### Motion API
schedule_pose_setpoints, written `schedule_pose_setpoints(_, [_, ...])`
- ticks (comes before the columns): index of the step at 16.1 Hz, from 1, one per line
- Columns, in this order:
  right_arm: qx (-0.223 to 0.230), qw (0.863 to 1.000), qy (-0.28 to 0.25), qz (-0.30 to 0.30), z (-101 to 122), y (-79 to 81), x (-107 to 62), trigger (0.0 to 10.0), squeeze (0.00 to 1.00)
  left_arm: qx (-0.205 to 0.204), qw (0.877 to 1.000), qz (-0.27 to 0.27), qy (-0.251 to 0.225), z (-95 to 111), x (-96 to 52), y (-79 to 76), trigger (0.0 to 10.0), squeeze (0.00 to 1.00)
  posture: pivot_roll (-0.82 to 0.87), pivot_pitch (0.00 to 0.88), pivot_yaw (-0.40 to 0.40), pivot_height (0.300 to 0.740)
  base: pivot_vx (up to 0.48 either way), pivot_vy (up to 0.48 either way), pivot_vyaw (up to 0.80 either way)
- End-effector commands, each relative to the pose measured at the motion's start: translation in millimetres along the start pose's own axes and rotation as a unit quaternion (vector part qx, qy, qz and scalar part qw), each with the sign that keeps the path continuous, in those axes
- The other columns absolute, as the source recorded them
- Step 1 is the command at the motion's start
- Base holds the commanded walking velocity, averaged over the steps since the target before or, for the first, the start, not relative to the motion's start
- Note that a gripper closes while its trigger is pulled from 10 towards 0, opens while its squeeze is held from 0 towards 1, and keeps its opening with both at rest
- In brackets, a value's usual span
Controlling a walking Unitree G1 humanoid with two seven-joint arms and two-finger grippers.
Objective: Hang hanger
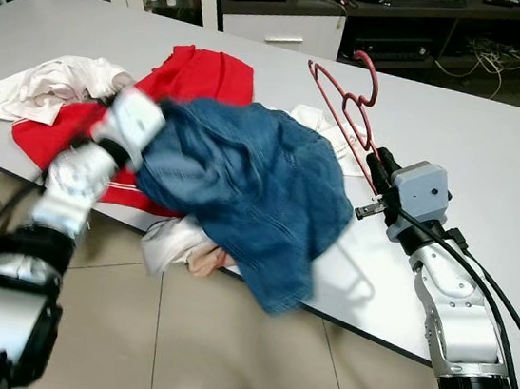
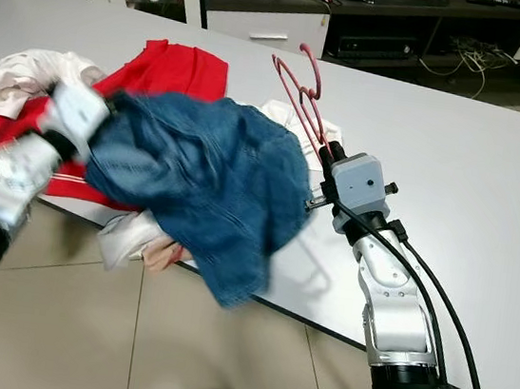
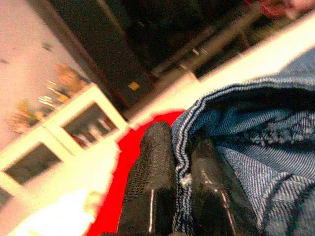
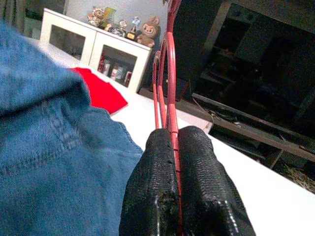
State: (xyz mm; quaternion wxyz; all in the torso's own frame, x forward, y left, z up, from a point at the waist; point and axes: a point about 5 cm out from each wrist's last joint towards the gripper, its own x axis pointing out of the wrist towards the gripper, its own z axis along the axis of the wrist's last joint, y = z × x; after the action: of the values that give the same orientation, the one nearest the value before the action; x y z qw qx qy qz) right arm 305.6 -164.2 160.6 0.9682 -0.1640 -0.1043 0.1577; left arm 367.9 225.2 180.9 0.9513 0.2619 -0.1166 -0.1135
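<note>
The right gripper point(image 4: 175, 142) is clamped on the red hanger point(image 1: 346, 105), held tilted above the table point(image 1: 495, 158) near its front edge. The left gripper point(image 3: 181, 160) is pinched on a hem of the denim garment point(image 1: 241, 192), which is lifted over the front edge. A red cloth point(image 1: 199, 71) and white clothes point(image 1: 40, 84) lie behind it toward the left corner.

Faded blue denim garment point(image 1: 250, 193) with pale stitching; thin dark-red wire hanger point(image 1: 346, 105). Bright red shirt point(image 1: 199, 71); plain white table point(image 1: 495, 158).
</note>
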Motion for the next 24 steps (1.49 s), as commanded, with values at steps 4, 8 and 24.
schedule_pose_setpoints(4, [0.003,1.000,-0.006,-0.003,4,-0.3,3.0,10.0,0.00,-0.010,0.999,0.045,-0.021,8,2.3,17.1,0.0,0.00,-0.11,0.000,0.085,0.740,0.000,0.000,0.00])
schedule_pose_setpoints(8, [0.009,1.000,-0.004,-0.007,3,1.0,1.6,10.0,0.00,-0.024,0.981,0.191,-0.033,24,-0.8,78.3,0.0,0.00,-0.12,0.000,0.095,0.740,0.000,0.000,0.00])
schedule_pose_setpoints(24, [0.015,1.000,-0.002,0.006,4,1.1,4.0,10.0,0.00,-0.071,0.949,0.269,0.146,-52,-49.4,74.1,10.0,0.00,-0.10,0.000,0.060,0.740,0.000,0.000,0.00])
